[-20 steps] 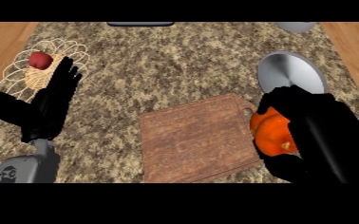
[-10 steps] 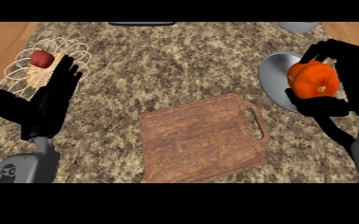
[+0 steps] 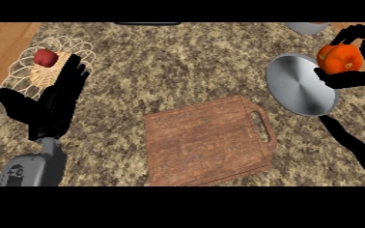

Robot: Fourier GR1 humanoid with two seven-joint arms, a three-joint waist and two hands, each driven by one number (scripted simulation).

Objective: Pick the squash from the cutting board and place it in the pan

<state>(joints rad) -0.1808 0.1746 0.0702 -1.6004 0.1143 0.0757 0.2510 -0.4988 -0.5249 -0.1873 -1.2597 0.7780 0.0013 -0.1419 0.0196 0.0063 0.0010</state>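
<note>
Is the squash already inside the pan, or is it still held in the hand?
Still held. The right hand curls round the squash at the right rim of the pan, whose inside shows bare metal.

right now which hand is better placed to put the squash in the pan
The right hand. Its fingers are already curled round the squash, at the right rim of the pan. The left hand is open at the far left, by the wire basket.
</note>
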